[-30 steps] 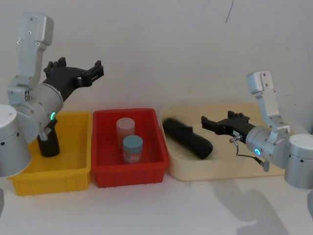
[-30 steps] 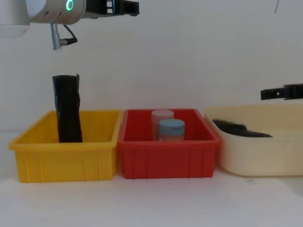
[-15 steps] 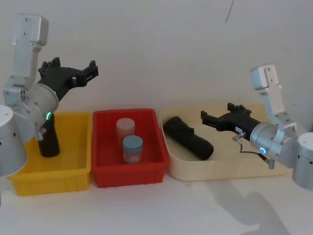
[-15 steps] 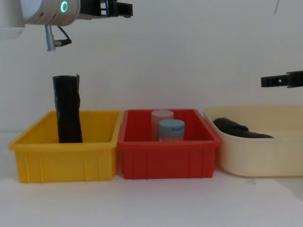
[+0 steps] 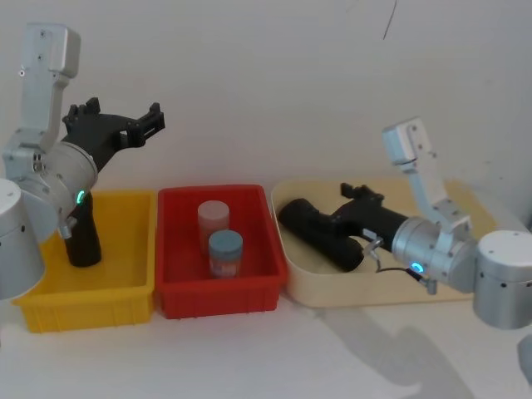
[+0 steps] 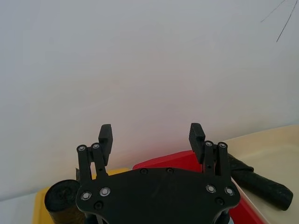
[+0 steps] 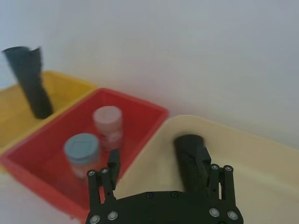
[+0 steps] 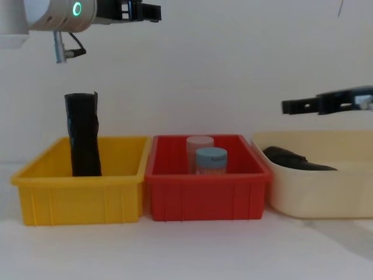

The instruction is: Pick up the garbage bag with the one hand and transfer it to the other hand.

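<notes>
Jaws spread wide and holding nothing, the right gripper (image 5: 359,198) hangs over the garbage bag (image 5: 320,233), having swung leftward across the cream tub (image 5: 366,293) since half a second ago, when it stood farther to the right, past the bag's end. In the chest view its thin fingers now reach farther toward the middle, above the tub's rim and clear of the bag below. The right wrist view looks down between the two fingers at the roll's round end. The bag lies on its side in the tub's left half, slanting from the back left corner toward the front, in the same spot as before.

The red bin (image 5: 220,298), just left of the tub, holds a blue-capped jar (image 5: 225,249) and a pink-capped jar (image 5: 214,218). Farther left, a crinkled black roll (image 5: 83,241) stands upright in the yellow bin (image 5: 83,307). High above that bin, the left gripper (image 5: 123,118) is raised with its jaws apart and empty, barely changed from the earlier frame.
</notes>
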